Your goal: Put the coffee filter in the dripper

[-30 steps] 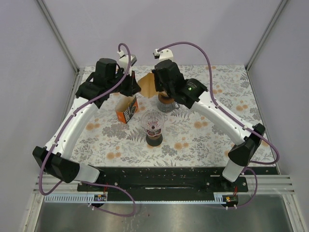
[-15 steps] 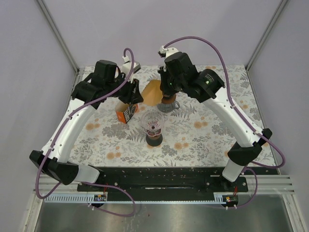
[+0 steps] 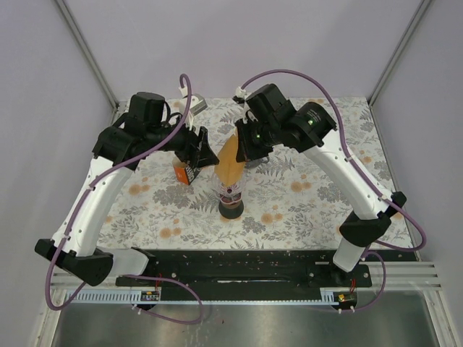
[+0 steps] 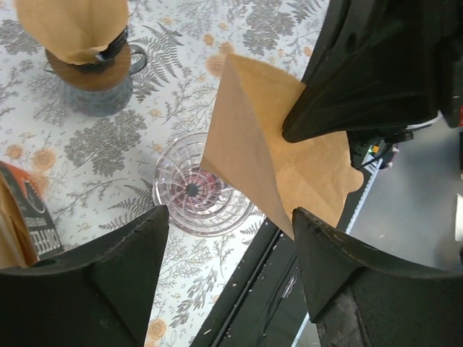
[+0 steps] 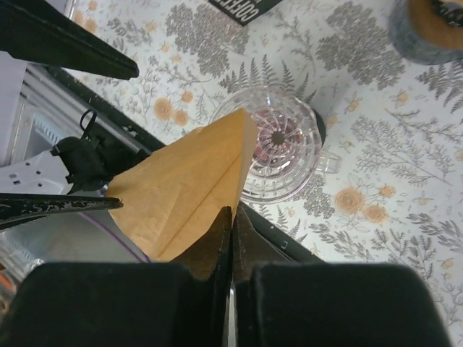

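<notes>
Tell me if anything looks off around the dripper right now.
Nothing spilled or damaged. One oddity: the coffee filter pinched in the right hand is opened up and hangs tilted with one corner over the glass dripper. The left hand stands open beside it.

Above the dripper (image 3: 231, 195) (not inside), the coffee filter (image 3: 229, 165); box (image 3: 184, 174) to their left.
</notes>
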